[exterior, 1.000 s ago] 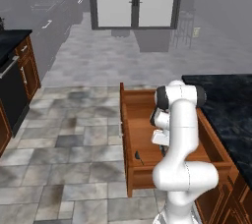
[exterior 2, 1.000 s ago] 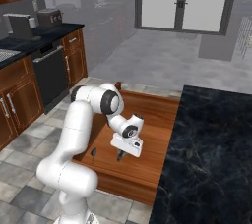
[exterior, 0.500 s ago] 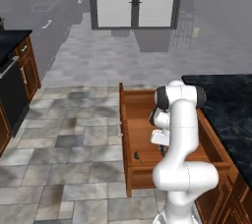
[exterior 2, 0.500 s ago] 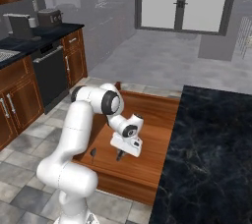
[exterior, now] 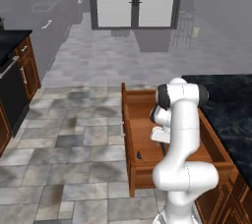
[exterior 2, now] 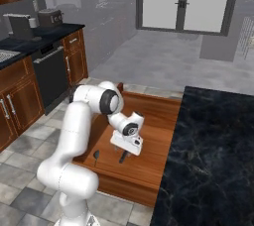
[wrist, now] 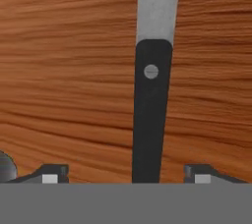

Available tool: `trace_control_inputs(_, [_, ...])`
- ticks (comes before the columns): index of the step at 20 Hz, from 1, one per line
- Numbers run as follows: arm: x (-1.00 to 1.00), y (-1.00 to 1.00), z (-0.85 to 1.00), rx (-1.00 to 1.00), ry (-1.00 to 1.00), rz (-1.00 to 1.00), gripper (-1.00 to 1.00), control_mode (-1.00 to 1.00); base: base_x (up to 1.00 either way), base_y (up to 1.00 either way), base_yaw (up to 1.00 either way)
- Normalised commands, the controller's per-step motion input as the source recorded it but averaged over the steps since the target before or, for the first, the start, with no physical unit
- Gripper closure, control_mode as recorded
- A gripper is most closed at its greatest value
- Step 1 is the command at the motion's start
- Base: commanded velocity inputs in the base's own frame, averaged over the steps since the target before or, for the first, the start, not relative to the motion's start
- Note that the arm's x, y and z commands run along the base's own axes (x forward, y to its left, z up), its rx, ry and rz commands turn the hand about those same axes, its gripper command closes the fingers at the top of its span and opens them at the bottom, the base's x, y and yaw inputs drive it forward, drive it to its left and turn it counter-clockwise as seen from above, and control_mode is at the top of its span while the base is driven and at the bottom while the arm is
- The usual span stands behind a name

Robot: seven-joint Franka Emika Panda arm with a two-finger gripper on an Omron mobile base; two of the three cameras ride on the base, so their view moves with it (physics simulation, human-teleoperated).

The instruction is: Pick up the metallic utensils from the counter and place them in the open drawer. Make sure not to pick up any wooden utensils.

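My end effector [wrist: 126,174] had just opened wide. The knife [wrist: 151,115] lay loose between my fingertips [wrist: 51,174], flat on the open drawer [exterior 2: 149,121] floor. Past it sat the spoon [exterior 2: 96,154]. Both metal pieces looked put away.

Pincer [wrist: 126,171] low, jaws wide apart

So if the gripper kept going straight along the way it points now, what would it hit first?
Most likely the table knife: its dark handle lies between the open fingertips of the gripper, on the floor of the open drawer. How much gap remains is unclear.
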Motion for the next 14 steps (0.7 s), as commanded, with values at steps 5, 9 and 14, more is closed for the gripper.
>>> trace_control_inputs(5, [-0.36,0.00,0.61,0.00,-0.22,-0.04,-1.00,-1.00,0.00,0.00,0.00])
trace_control_inputs(9, [-0.48,0.00,0.74,0.00,-0.26,-0.05,-1.00,-1.00,0.00,0.00,0.00])
trace_control_inputs(14, [-0.50,0.00,0.84,-0.01,-0.27,-0.07,-1.00,-1.00,0.00,0.00,0.00])
